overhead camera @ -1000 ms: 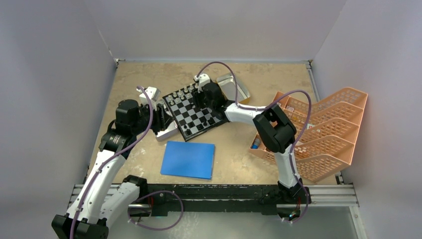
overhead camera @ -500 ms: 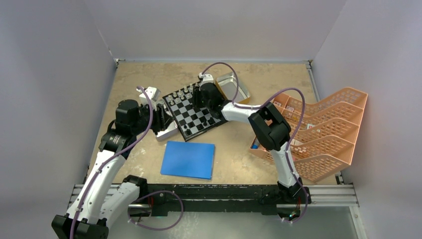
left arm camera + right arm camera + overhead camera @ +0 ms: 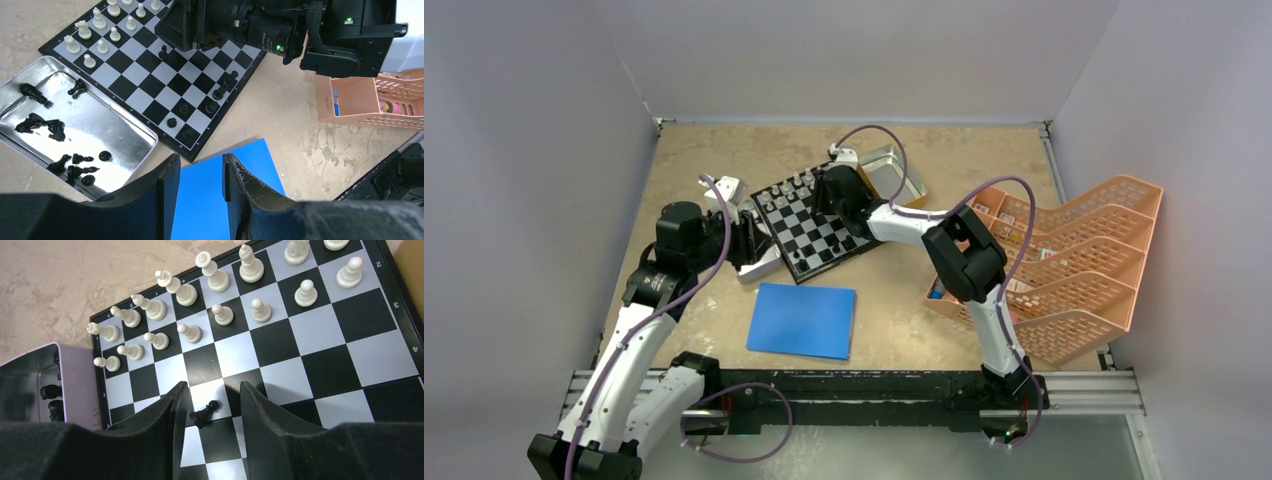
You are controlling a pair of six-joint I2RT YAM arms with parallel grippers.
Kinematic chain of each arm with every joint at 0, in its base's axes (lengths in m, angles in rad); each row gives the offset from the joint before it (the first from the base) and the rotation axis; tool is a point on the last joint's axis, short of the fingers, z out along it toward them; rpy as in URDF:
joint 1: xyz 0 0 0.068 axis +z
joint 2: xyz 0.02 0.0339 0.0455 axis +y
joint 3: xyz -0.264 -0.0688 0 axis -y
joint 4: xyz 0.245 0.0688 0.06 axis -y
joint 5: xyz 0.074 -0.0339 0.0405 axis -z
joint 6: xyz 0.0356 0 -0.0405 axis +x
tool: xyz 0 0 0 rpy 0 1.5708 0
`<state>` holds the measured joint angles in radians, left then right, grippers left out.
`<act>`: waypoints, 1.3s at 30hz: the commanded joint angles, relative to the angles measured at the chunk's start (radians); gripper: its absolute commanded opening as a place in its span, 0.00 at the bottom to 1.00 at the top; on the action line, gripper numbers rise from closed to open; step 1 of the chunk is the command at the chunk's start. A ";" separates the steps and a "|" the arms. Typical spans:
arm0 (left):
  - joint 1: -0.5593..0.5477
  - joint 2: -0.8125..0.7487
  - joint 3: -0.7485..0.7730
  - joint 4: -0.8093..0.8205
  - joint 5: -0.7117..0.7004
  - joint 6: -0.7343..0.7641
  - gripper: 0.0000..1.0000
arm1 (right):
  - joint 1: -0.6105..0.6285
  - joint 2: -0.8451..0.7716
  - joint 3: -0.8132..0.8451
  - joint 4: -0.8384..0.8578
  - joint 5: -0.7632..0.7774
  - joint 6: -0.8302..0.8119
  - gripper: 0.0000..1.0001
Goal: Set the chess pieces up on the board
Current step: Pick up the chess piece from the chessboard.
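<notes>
1. Right gripper [image 3: 212, 390] is low over the board [image 3: 809, 222], fingers spread. A black pawn [image 3: 205, 413] sits between them, not pinched and seemingly leaning toward one finger.
2. The pawn is mid-board, near the white pieces [image 3: 220, 295] ranked along one edge. It likely belongs with the placed black pieces [image 3: 220, 90] on the opposite side.
3. To do this well: centre the fingers on the pawn, close gently low on its stem, and lift straight up before carrying. It is tiny and probably tips easily.
4. Left gripper [image 3: 200, 160] hovers above the metal tray, fingers apart and empty.
5. The metal tray [image 3: 115, 130] just beside the board holds loose black pieces [image 3: 55, 130], mostly lying down.
6. In the way: the white pieces stand close ahead of the right fingers. The orange racks [image 3: 1074, 270] are well apart.
</notes>
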<state>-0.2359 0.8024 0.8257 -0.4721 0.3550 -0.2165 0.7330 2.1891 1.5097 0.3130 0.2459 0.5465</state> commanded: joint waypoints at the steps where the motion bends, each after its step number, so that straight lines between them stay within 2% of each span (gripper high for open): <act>1: 0.000 -0.019 0.000 0.044 0.025 0.006 0.36 | 0.025 0.010 0.041 -0.017 0.070 0.013 0.45; 13: 0.000 -0.015 -0.002 0.050 0.045 0.005 0.36 | 0.064 0.054 0.096 -0.068 0.120 0.033 0.43; 22: 0.000 -0.017 -0.005 0.053 0.055 0.003 0.36 | 0.084 0.085 0.117 -0.139 0.218 0.038 0.39; 34: 0.000 -0.019 -0.004 0.052 0.053 0.008 0.36 | 0.109 0.067 0.117 -0.203 0.254 -0.023 0.28; 39: 0.000 -0.013 -0.005 0.046 0.048 -0.005 0.36 | 0.109 0.039 0.063 -0.166 0.257 -0.045 0.22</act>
<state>-0.2359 0.7963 0.8223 -0.4652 0.3965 -0.2169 0.8379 2.2635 1.6054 0.1726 0.4805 0.5301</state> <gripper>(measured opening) 0.362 0.249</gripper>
